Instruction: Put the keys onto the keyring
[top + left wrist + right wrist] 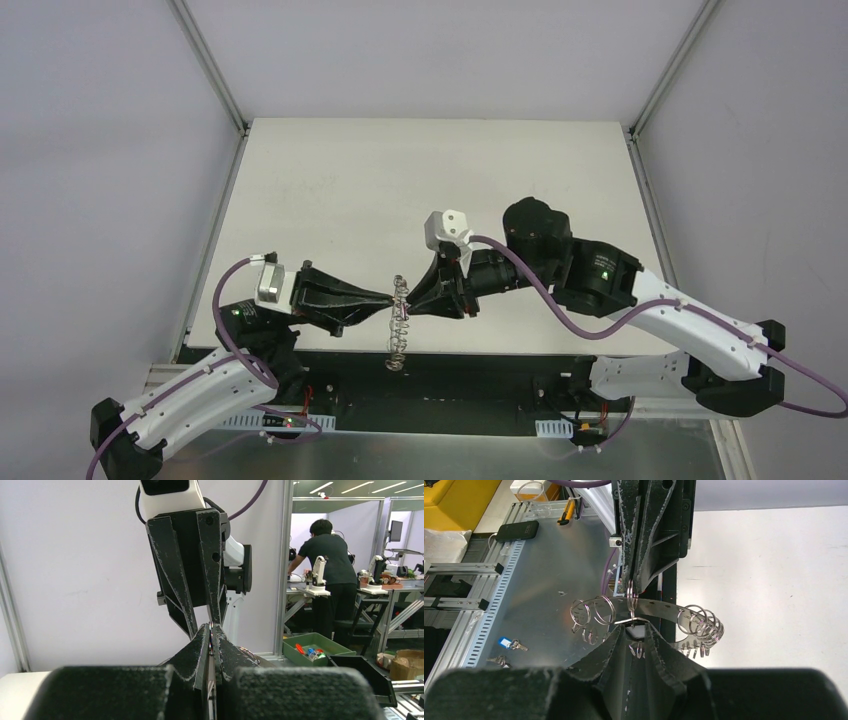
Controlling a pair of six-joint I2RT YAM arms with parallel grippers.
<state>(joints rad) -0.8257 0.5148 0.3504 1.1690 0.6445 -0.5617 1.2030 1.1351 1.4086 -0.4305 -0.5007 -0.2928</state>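
While both arms are meeting tip to tip above the near edge of the desk (400, 180), the left tool (388, 297) is pinching shut on, and the right tool is still part open at, the keyring (398, 335), which is dangling between them. No key is showing on it; threading seems not yet done.

Reference: keyring (398, 325), hanging at table's near edge. Left of keyring: left gripper (388, 297) blocks, fingers pinched onto it. Right of keyring: right gripper (414, 300) blocks too, fingers still part open, tips nearly meeting left's. Beyond keyring: table (430, 170) surface open, passage free. Below keyring: its dangling loops obstruct.
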